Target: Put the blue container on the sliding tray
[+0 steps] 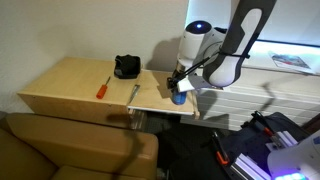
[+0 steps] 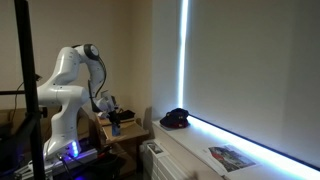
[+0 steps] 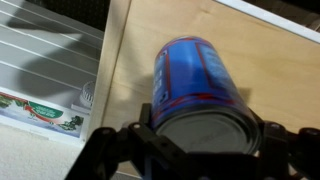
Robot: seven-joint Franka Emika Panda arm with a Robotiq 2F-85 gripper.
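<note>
The blue container [image 3: 192,75] is a small blue cylinder with a grey metal top. My gripper [image 3: 205,130] is shut on it, with one finger on each side near its top. In an exterior view the gripper [image 1: 180,84] holds the container [image 1: 178,97] upright over the right part of the sliding tray [image 1: 155,98], a thin light-wood board that sticks out from the desk. I cannot tell whether the container touches the tray. The tray's wood fills much of the wrist view [image 3: 265,55]. The gripper [image 2: 113,116] and container [image 2: 116,128] also show small in the other exterior view.
A black boxy object [image 1: 126,67] sits at the back of the main desk top [image 1: 70,85]. A thin red tool [image 1: 102,88] and a grey tool [image 1: 133,93] lie on the desk. A white slatted surface [image 3: 45,60] lies beyond the tray's edge.
</note>
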